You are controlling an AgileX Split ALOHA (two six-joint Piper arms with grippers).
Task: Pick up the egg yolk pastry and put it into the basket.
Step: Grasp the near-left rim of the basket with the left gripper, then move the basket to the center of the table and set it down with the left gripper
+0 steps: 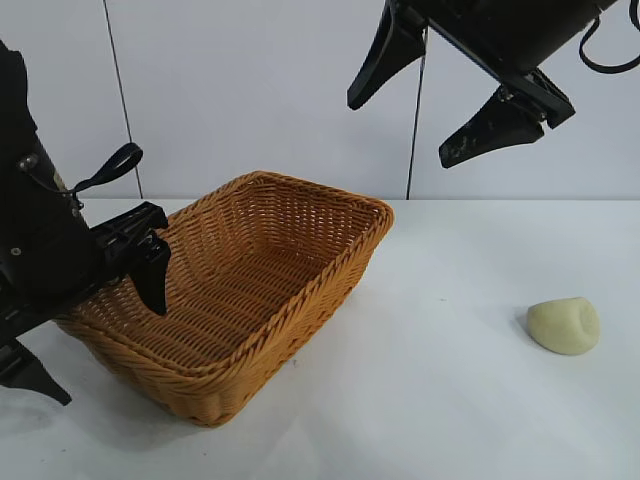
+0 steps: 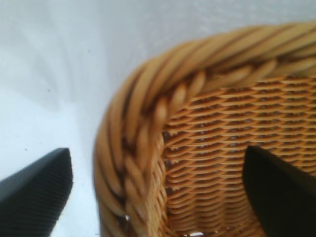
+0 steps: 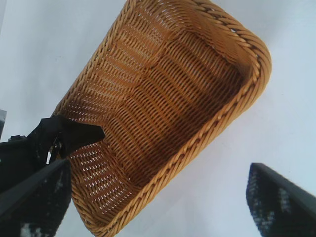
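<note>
A: A white table (image 1: 450, 420) against pale wall panels. Where is the task's thing?

B: The egg yolk pastry (image 1: 564, 325) lies alone at the lower right of the exterior view, well apart from the basket (image 1: 330, 215), which fills the centre-left and is empty.

A: Why is the left gripper (image 1: 95, 320) down there?

B: Its jaws stand wide and straddle the basket's near-left corner, one finger inside the weave and one outside. My guess is it means to steady the basket; I can't tell if it touches the rim.

A: And the right one?

B: The right gripper (image 1: 425, 95) hangs at the upper right, jaws wide and holding nothing, angled down toward the basket, not over the pastry. It would have to fetch the pastry, I'd say.

A: Any writing?

B: None readable: no brand or label anywhere.
</note>
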